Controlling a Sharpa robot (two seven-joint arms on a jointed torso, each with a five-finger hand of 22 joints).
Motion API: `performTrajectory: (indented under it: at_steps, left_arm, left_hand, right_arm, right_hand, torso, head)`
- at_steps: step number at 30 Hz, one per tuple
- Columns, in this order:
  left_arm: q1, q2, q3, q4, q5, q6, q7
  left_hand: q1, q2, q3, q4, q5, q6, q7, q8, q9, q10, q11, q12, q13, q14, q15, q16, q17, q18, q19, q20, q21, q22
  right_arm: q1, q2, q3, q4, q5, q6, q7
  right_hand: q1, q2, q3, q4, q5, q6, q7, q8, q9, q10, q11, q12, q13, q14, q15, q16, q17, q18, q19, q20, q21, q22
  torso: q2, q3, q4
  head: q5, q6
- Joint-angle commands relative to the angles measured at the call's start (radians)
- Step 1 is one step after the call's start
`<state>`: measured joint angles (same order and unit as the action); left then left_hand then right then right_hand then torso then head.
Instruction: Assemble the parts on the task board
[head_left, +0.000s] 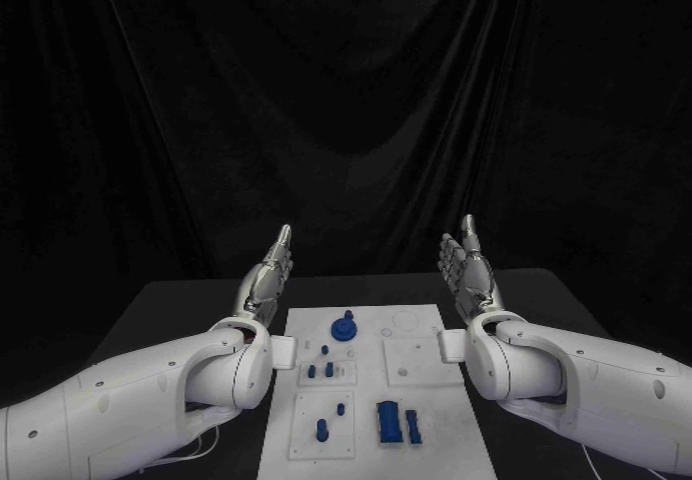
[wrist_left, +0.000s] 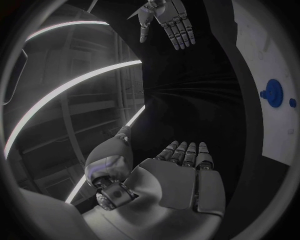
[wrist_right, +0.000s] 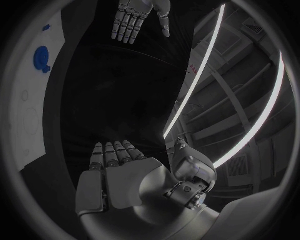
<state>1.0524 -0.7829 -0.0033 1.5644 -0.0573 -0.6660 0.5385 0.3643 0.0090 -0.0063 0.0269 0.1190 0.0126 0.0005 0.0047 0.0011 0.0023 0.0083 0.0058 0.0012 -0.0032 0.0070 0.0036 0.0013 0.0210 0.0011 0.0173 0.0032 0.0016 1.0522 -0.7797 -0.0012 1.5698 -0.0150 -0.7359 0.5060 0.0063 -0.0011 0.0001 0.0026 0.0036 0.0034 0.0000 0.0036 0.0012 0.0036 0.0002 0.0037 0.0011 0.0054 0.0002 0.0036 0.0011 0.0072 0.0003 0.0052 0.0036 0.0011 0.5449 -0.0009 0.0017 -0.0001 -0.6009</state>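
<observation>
Flanking the task board (head_left: 418, 400), my left hand (head_left: 268, 272) and right hand (head_left: 469, 268) stand raised, fingers straight and close together, holding nothing. Blue parts (head_left: 389, 420) rest on the board between my arms, below both hands and untouched.

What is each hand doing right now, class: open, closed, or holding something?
Left hand: open, fingers straight, holding nothing.
Right hand: open, fingers straight, holding nothing.

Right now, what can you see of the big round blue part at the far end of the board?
The round blue part stands on the white task board, left of centre near its far end. It looks like matte plastic: a flat toothed gear with a small blue part beside its far edge. Nothing touches it; the left hand and right hand are raised, flat and open, on either side of the board.
</observation>
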Motion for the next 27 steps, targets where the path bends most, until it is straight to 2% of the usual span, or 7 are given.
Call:
performTrajectory:
  at_steps: [1, 4, 5, 20, 22, 23, 27]
  left_arm:
    - [-0.002, 0.003, 0.003, 0.006, 0.057, -0.104, -0.018]
    - [-0.002, 0.003, 0.003, 0.006, 0.057, -0.104, -0.018]
    - [-0.002, 0.003, 0.003, 0.006, 0.057, -0.104, -0.018]
    - [-0.002, 0.003, 0.003, 0.006, 0.057, -0.104, -0.018]
    - [-0.002, 0.003, 0.003, 0.006, 0.057, -0.104, -0.018]
    - [-0.002, 0.003, 0.003, 0.006, 0.057, -0.104, -0.018]
    - [-0.002, 0.003, 0.003, 0.006, 0.057, -0.104, -0.018]
  left_hand:
    - [-0.12, -0.009, 0.006, -0.027, -0.039, -0.013, -0.001, -0.005, -0.001, -0.002, -0.008, -0.006, -0.001, 0.003, -0.007, -0.004, -0.001, -0.021, -0.001, -0.017, -0.003, -0.002]
    - [-0.145, -0.009, 0.006, -0.027, -0.048, -0.013, -0.001, -0.005, -0.001, -0.002, -0.008, -0.006, -0.001, 0.003, -0.007, -0.004, -0.001, -0.021, -0.001, -0.017, -0.003, -0.002]
    - [-0.154, -0.009, 0.006, -0.027, -0.119, -0.013, -0.001, -0.005, -0.001, -0.002, -0.008, -0.006, -0.001, 0.003, -0.007, -0.004, -0.001, -0.021, -0.001, -0.017, -0.003, -0.002]
    - [-0.253, -0.009, 0.006, -0.027, -0.119, -0.013, -0.001, -0.005, -0.001, -0.002, -0.008, -0.006, -0.001, 0.003, -0.007, -0.004, -0.001, -0.021, -0.001, -0.017, -0.003, -0.002]
    - [-0.288, -0.009, 0.006, -0.027, -0.119, -0.013, -0.001, -0.005, -0.001, -0.002, -0.008, -0.006, -0.001, 0.003, -0.007, -0.004, -0.001, -0.021, -0.001, -0.017, -0.003, -0.002]
    - [-0.364, -0.009, 0.006, -0.027, -0.119, -0.013, -0.001, -0.005, -0.001, -0.002, -0.008, -0.006, -0.001, 0.003, -0.007, -0.004, -0.001, -0.021, -0.001, -0.017, -0.003, -0.002]
    - [-0.364, -0.009, 0.006, -0.027, -0.119, -0.013, -0.001, -0.005, -0.001, -0.002, -0.008, -0.006, -0.001, 0.003, -0.007, -0.004, -0.001, -0.021, -0.001, -0.017, -0.003, -0.002]
  right_arm:
    - [-0.002, 0.0, 0.001, 0.0, 0.015, -0.034, 0.014]
    - [-0.002, 0.0, 0.001, 0.0, 0.015, -0.034, 0.014]
    - [-0.002, 0.0, 0.001, 0.0, 0.015, -0.034, 0.014]
    - [-0.002, 0.0, 0.001, 0.0, 0.015, -0.034, 0.014]
    - [-0.002, 0.0, 0.001, 0.0, 0.015, -0.034, 0.014]
    - [-0.002, 0.0, 0.001, 0.0, 0.015, -0.034, 0.014]
    - [-0.002, 0.0, 0.001, 0.0, 0.015, -0.034, 0.014]
  right_hand:
    - [-0.006, 0.001, 0.0, -0.003, -0.004, -0.003, 0.0, -0.004, -0.001, -0.004, 0.0, -0.004, -0.001, -0.005, 0.0, -0.004, -0.001, -0.007, 0.0, -0.005, -0.004, -0.001]
    - [-0.006, 0.001, 0.0, -0.003, -0.004, -0.003, 0.0, -0.004, -0.001, -0.004, 0.0, -0.004, -0.001, -0.005, 0.0, -0.004, -0.001, -0.007, 0.0, -0.005, -0.004, -0.001]
    - [-0.006, 0.001, 0.0, -0.003, -0.004, -0.003, 0.0, -0.004, -0.001, -0.004, 0.0, -0.004, -0.001, -0.005, 0.0, -0.004, -0.001, -0.007, 0.0, -0.005, -0.004, -0.001]
    - [-0.006, 0.001, 0.0, -0.003, -0.004, -0.003, 0.0, -0.004, -0.001, -0.004, 0.0, -0.004, -0.001, -0.005, 0.0, -0.004, -0.001, -0.007, 0.0, -0.005, -0.004, -0.001]
    - [-0.006, 0.001, 0.0, -0.003, -0.004, -0.003, 0.0, -0.004, -0.001, -0.004, 0.0, -0.004, -0.001, -0.005, 0.0, -0.004, -0.001, -0.007, 0.0, -0.005, -0.004, -0.001]
    - [-0.006, 0.001, 0.0, -0.003, -0.004, -0.003, 0.0, -0.004, -0.001, -0.004, 0.0, -0.004, -0.001, -0.005, 0.0, -0.004, -0.001, -0.007, 0.0, -0.005, -0.004, -0.001]
    - [-0.006, 0.001, 0.0, -0.003, -0.004, -0.003, 0.0, -0.004, -0.001, -0.004, 0.0, -0.004, -0.001, -0.005, 0.0, -0.004, -0.001, -0.007, 0.0, -0.005, -0.004, -0.001]
  torso:
    - [-0.001, 0.0009, -0.0017]
    - [-0.001, 0.0009, -0.0017]
    - [-0.001, 0.0009, -0.0017]
    - [-0.001, 0.0009, -0.0017]
    - [-0.001, 0.0009, -0.0017]
    - [-0.001, 0.0009, -0.0017]
    - [-0.001, 0.0009, -0.0017]
  head:
    - [0.0, 0.001]
    - [0.0, 0.001]
    - [0.0, 0.001]
    - [0.0, 0.001]
    - [0.0, 0.001]
    - [0.0, 0.001]
    - [0.0, 0.001]
